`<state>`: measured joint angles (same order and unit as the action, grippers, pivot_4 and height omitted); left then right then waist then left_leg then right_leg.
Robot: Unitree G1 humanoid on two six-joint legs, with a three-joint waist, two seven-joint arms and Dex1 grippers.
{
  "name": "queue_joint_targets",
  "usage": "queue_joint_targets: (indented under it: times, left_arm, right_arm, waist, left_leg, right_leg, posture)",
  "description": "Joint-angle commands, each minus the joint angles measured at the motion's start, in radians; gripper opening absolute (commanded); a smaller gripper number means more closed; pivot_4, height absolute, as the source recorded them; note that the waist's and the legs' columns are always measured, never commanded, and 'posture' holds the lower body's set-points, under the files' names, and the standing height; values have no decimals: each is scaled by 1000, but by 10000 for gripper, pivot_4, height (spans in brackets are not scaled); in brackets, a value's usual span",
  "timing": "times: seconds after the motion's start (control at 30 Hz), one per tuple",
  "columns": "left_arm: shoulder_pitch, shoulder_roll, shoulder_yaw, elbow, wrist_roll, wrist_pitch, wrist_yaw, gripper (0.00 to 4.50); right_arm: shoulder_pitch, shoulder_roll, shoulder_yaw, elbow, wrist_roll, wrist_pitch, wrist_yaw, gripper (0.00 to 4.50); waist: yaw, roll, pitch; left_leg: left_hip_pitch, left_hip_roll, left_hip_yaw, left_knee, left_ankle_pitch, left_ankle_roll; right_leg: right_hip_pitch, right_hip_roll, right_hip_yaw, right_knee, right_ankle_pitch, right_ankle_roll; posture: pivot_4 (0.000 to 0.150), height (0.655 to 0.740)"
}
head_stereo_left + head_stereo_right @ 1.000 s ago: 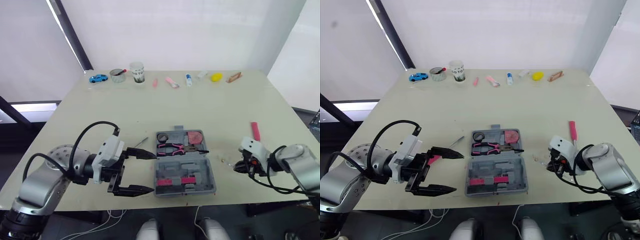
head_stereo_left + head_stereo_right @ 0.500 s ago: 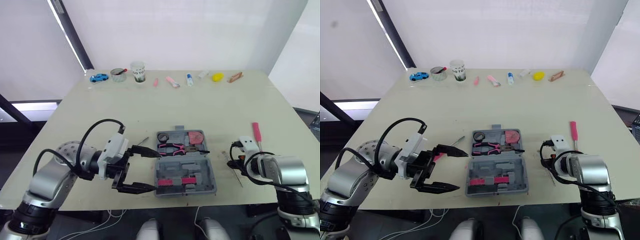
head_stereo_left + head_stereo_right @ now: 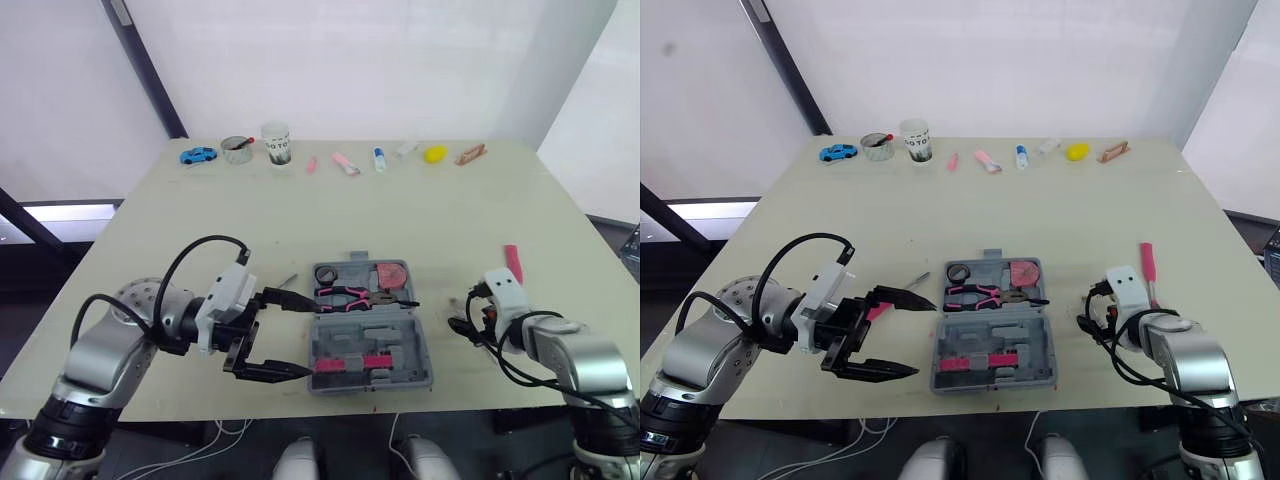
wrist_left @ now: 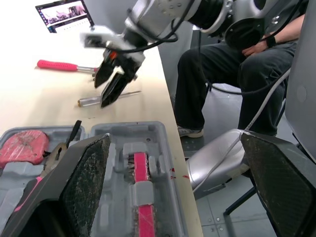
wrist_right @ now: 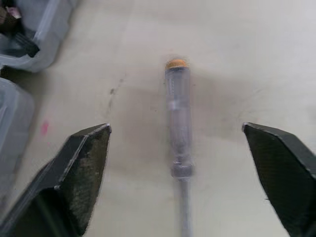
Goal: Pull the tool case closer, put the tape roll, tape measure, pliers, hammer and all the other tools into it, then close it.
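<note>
Lying open near the table's front edge, the tool case (image 3: 370, 325) is already sitting within reach of both arms, so the pull-closer step is looking done. Its far half is holding the tape roll (image 3: 325, 272), the pink-handled pliers (image 3: 345, 294) and the reddish tape measure (image 3: 390, 273), while pink-marked pieces are sitting in its near half. The hammer (image 3: 513, 262) is lying on the table to the right of the case, well apart from it, and a clear-handled screwdriver (image 5: 177, 94) is resting on the bare table between the two. The right gripper (image 5: 174, 128) is pointing down over that screwdriver with its fingers spread wide on either side, gripping nothing. A small thin tool (image 3: 917, 280) is lying just left of the case. The left gripper (image 3: 923, 338) is hovering at the case's left edge, fingers wide apart and empty. By my reading, the screwdriver, the hammer and the thin tool are waiting to go in, and the lid is not yet closed.
</note>
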<state>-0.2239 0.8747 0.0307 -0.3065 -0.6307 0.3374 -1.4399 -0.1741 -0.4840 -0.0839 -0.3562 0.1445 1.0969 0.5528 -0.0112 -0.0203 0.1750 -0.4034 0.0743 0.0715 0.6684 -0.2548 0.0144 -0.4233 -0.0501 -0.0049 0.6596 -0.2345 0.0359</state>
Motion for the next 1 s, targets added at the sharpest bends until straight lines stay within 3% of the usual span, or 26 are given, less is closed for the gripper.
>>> queue_joint_targets:
  times: [0.03,0.2,0.53,0.67,0.87,0.9,1.0]
  left_arm:
    - [0,13,23,-22,-17,-3,-11,45000]
    - [-10,17,25,-18,-22,3,-16,45000]
    - [-33,22,25,-2,-15,5,-26,45000]
    - [-39,25,22,2,-12,3,-29,45000]
    - [-48,23,15,8,-11,3,-31,45000]
    - [-51,22,13,11,-10,3,-32,45000]
    - [-56,20,11,14,-11,4,-32,45000]
  right_arm:
    - [67,-13,-19,-31,18,-189,22,44268]
    - [125,39,-37,58,50,-449,45,44268]
    - [174,101,-55,259,90,-653,36,44268]
    - [186,116,-64,292,114,-680,30,33305]
    - [211,104,-57,313,109,-737,33,2999]
    - [212,103,-54,315,104,-748,30,442]
    - [207,107,-53,314,106,-767,24,442]
  waist:
    - [-4,0,0]
    - [-6,0,0]
    - [-2,0,0]
    - [-3,0,0]
    - [-3,0,0]
    - [-2,0,0]
    - [-2,0,0]
  left_leg:
    - [0,0,0,0,0,0]
    - [2,0,0,0,0,0]
    - [2,0,1,0,0,0]
    - [2,0,1,0,0,0]
    - [2,0,1,0,0,0]
    - [2,0,1,0,0,0]
    - [2,0,1,1,0,0]
  right_leg:
    - [0,0,0,0,0,0]
    - [0,1,1,1,-2,3]
    - [0,1,2,1,0,0]
    - [0,1,3,1,0,0]
    - [0,1,3,2,0,0]
    - [0,1,3,2,0,0]
    - [1,1,3,2,0,0]
  posture:
    - [1500,7400]
    - [1500,7400]
    - [1500,7400]
    - [1500,7400]
    - [1500,7400]
    - [1500,7400]
    - [1500,7400]
